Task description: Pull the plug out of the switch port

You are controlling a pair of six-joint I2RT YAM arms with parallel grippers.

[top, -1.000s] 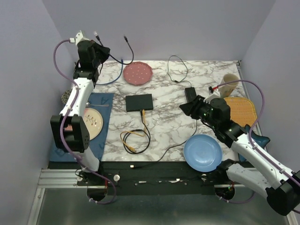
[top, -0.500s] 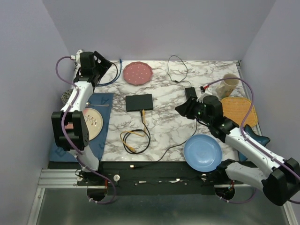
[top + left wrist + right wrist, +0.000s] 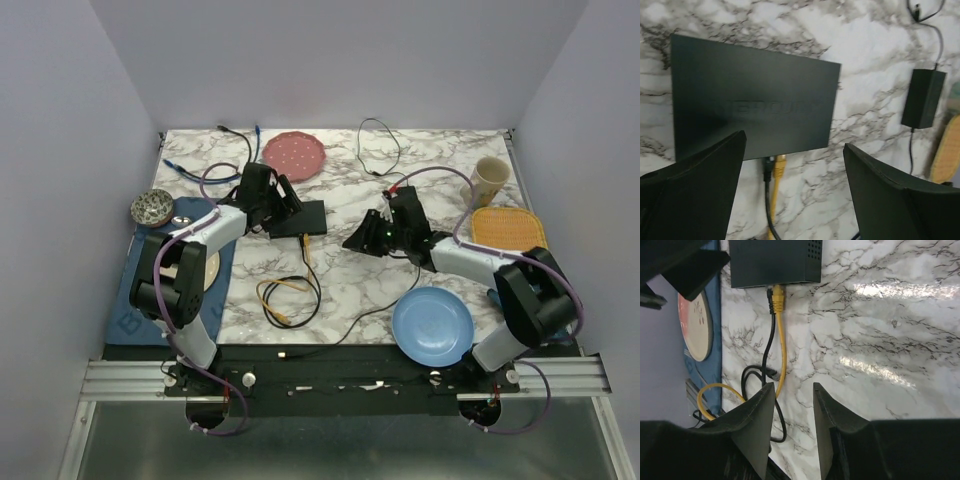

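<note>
Plug (image 3: 777, 294) seated in switch (image 3: 775, 260); nothing pulled yet. Left end effector (image 3: 794, 142) apart above the switch. Right end effector (image 3: 793, 386) apart, plug ahead, ungrasped.

The scene is lit evenly and diffusely from overhead. Glare patches are seen on the marble tabletop (image 3: 880, 290) in the right wrist view; the switch (image 3: 750, 100) is rendered soft and blurred in the left wrist view.

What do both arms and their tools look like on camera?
The left arm and right arm both have white shells with black joints, and each trails a lilac cable. The left tool and right tool have matte black, wedge-shaped fingers. No markings are visible.
</note>
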